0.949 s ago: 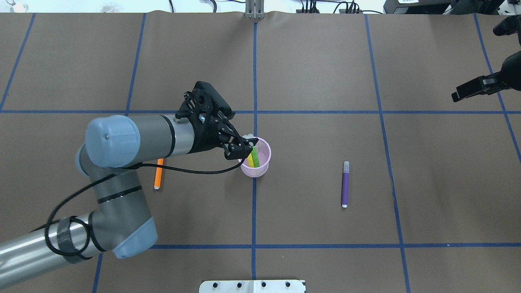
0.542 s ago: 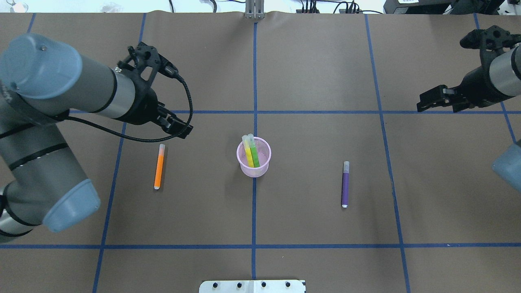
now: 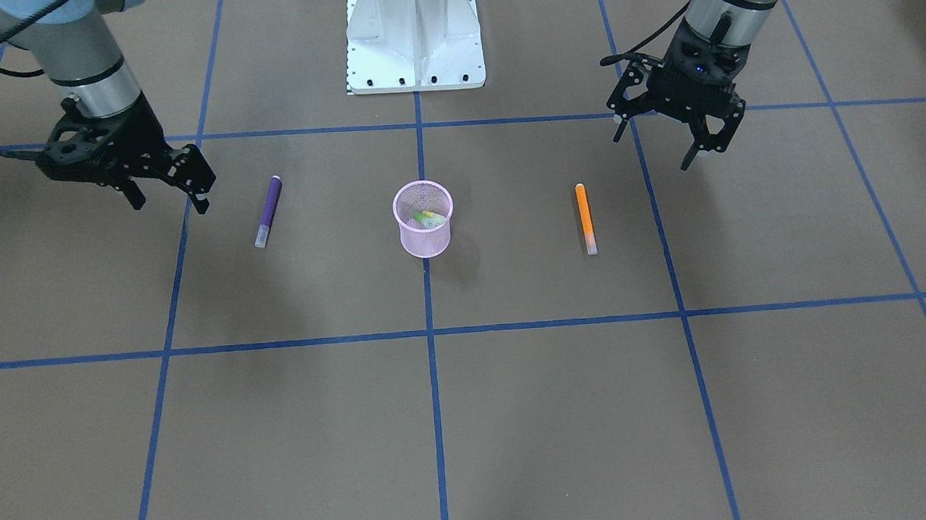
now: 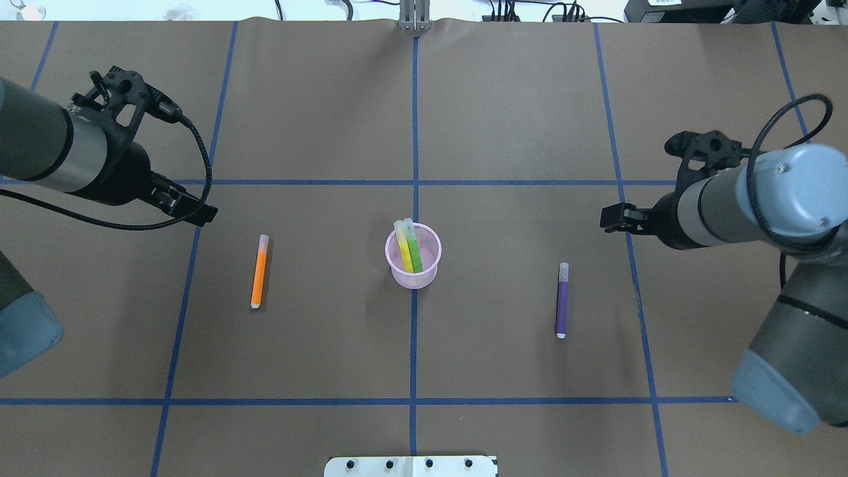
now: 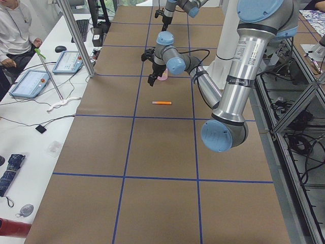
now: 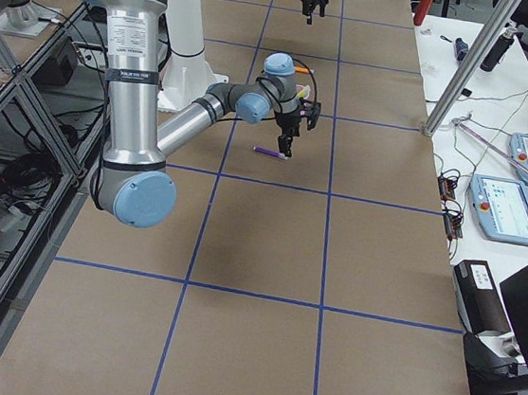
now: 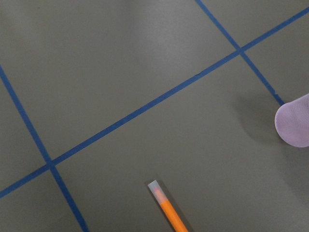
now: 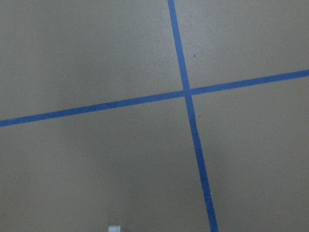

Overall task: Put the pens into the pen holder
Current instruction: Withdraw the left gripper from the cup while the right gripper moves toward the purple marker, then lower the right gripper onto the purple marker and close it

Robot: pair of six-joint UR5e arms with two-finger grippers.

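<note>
brown table, pink cup veiling two pens; left fingers, right fingers spread.

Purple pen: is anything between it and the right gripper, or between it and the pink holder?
Nothing visible. Only bare table lies between the right gripper, the purple pen and the pen holder.

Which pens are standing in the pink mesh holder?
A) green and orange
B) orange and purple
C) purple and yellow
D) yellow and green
D: the yellow pen and green pen stand in the pen holder; the orange pen and purple pen lie flat outside it.
</note>
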